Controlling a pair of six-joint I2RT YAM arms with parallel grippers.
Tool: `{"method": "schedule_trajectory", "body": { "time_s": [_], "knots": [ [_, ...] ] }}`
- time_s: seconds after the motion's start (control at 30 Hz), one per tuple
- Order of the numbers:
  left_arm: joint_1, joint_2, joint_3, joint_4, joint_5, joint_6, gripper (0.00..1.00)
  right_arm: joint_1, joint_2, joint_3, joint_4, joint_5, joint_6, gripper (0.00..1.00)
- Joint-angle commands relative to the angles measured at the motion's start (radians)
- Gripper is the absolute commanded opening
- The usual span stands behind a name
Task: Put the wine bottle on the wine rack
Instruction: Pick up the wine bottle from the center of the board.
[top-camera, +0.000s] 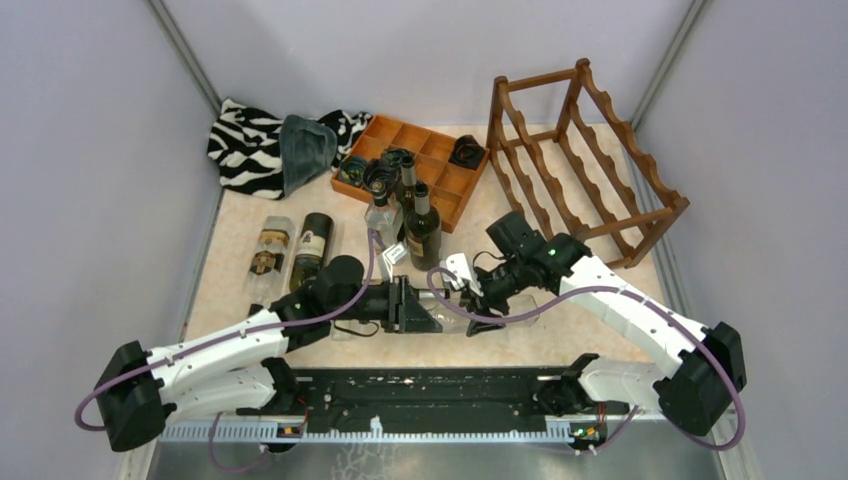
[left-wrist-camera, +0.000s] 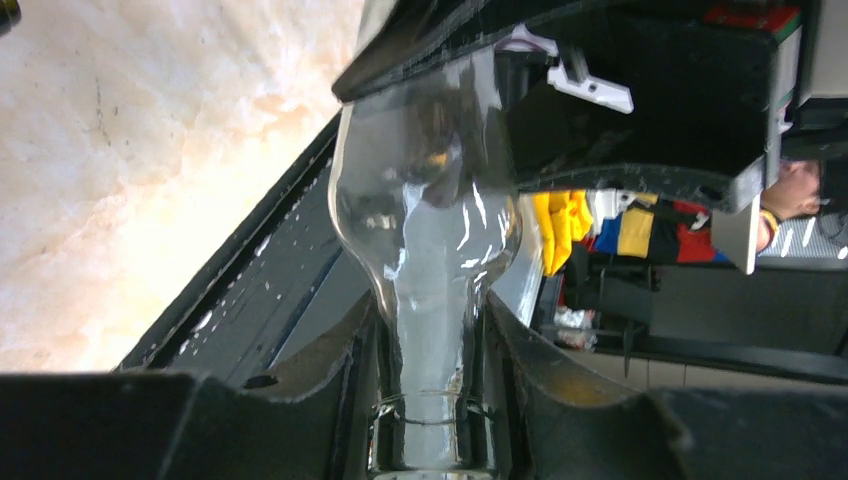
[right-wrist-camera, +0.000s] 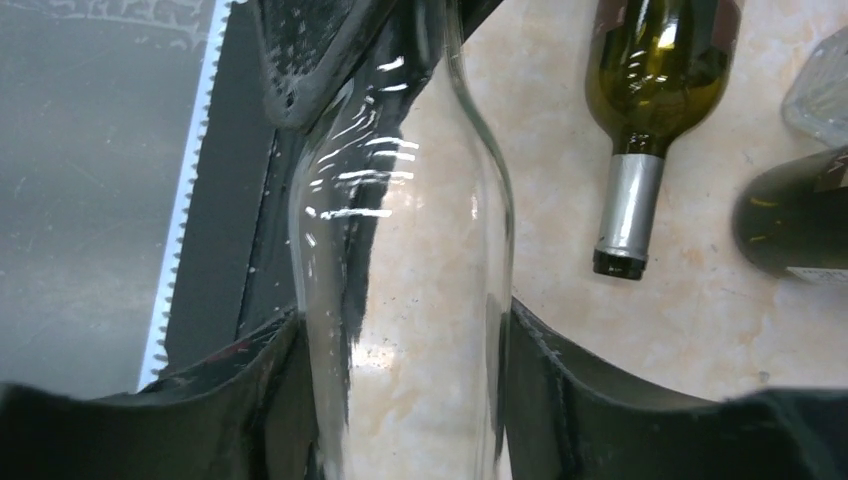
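**Two-arm hold on the bottle.** The left gripper (left-wrist-camera: 432, 405) is closed tight on the slim neck of the clear glass wine bottle (left-wrist-camera: 430, 230). The neck is narrow enough for short jaws to hold securely.

The right gripper (right-wrist-camera: 405, 400) stands wider. Its fingers (right-wrist-camera: 600, 420) lie flush against either side of the bottle's cylindrical body, so it appears to have taken hold there. How firmly it grips cannot be told.

The bottle lies horizontal over the near centre of the table, neck to the left and base to the right, bridging the two wrists. It hangs well above the beige marbled tabletop (top-camera: 228, 250).

A grip on the body probably suits the right arm, since that arm is nearer the reddish-brown wooden wine rack (top-camera: 590, 160). The rack has scalloped rails and stands at the far right with no bottle on it, well apart from the held bottle.

**Farther out:**
- A cluster of upright bottles (top-camera: 422, 235) stands just beyond the grippers.
- Two labelled bottles (top-camera: 312, 250) lie at the left.
- An orange-brown compartment tray (top-camera: 445, 180) sits behind the upright bottles.
- A zebra-striped cloth (top-camera: 240, 150) lies at the far left.
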Motion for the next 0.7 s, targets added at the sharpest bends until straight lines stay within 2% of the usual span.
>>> {"method": "schedule_trajectory", "body": {
  "time_s": [0.0,0.03,0.1,0.13,0.27,0.33,0.43,0.67],
  "knots": [
    [0.012,-0.018,0.006,0.155,0.011,-0.036,0.00,0.014,-0.005,0.008,0.017,-0.035,-0.047,0.33],
    [0.017,-0.021,-0.002,0.161,0.015,-0.044,0.00,0.014,-0.008,0.008,0.012,-0.036,-0.055,0.22],
    [0.026,-0.027,-0.019,0.162,0.020,-0.061,0.01,0.014,-0.013,0.015,-0.006,-0.035,-0.083,0.07],
    [0.029,-0.029,-0.027,0.162,0.028,-0.066,0.08,0.013,-0.014,0.020,-0.014,-0.034,-0.089,0.01],
    [0.046,-0.029,-0.051,0.164,0.092,-0.079,0.52,0.014,-0.015,0.034,-0.042,-0.033,-0.121,0.00],
    [0.055,-0.023,-0.053,0.156,0.139,-0.086,0.65,0.014,-0.018,0.040,-0.059,-0.022,-0.147,0.00],
    [0.067,-0.012,-0.050,0.141,0.192,-0.092,0.72,0.018,-0.021,0.050,-0.088,-0.001,-0.199,0.00],
    [0.070,0.055,-0.008,0.083,0.248,-0.064,0.72,0.082,-0.002,0.085,-0.102,0.120,-0.223,0.00]
  ]
}}
